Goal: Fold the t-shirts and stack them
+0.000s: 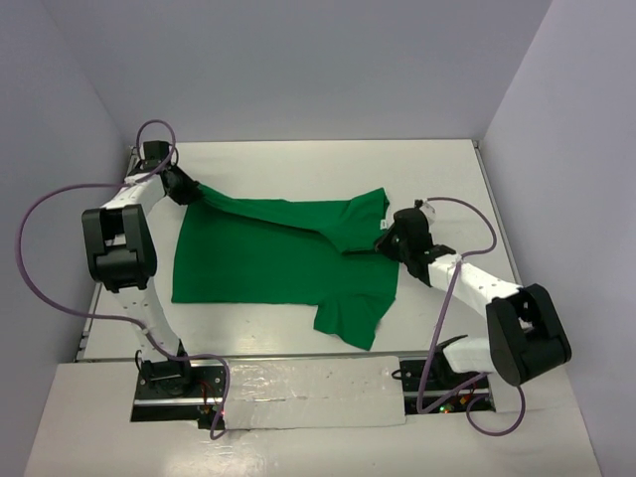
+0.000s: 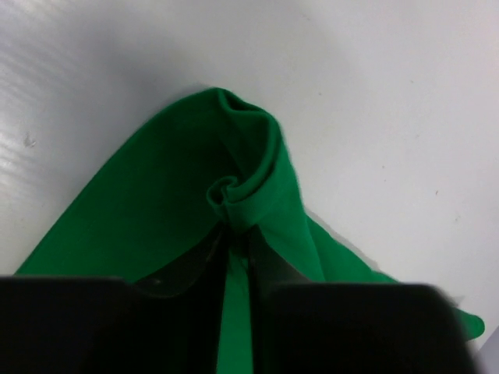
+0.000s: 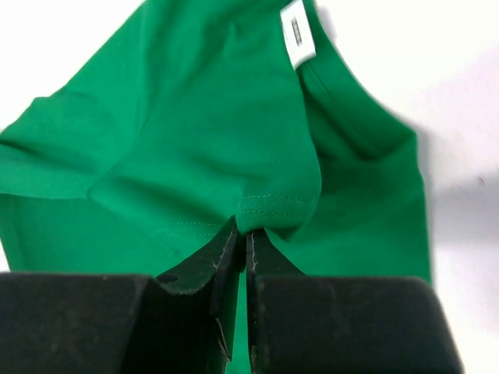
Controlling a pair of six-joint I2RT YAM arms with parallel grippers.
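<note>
Top and wrist views of a two-arm cell. A bright-green t-shirt (image 1: 268, 263) is lying on the white table (image 1: 298, 164) between the two arms, its main body resting flat at the middle of the surface and one short sleeve (image 1: 350, 323) lying spread toward the near right. The far-left corner of the cloth is being drawn into a taut point reaching up to the left gripper (image 1: 182, 187), which is hanging near the far-left corner of the table. In the left wrist view its dark fingers (image 2: 187, 271) are standing close together and pinching a thin strip of green cloth, which is bunching into a curled fold just past the tips. The right gripper (image 1: 390, 238) is sitting at the right edge of the garment, beside the upper sleeve area, where a raised fold is running across the cloth toward the left. In the right wrist view its fingers (image 3: 201, 265) are pressing together on a stitched hem, with the cloth hanging away from the tips. A white label (image 3: 297, 33) is showing at the collar (image 3: 351, 117), beyond the pinched hem. A purple cable (image 1: 30, 248) is looping beside the left arm. Pale walls (image 1: 298, 60) are enclosing the table on three sides.
</note>
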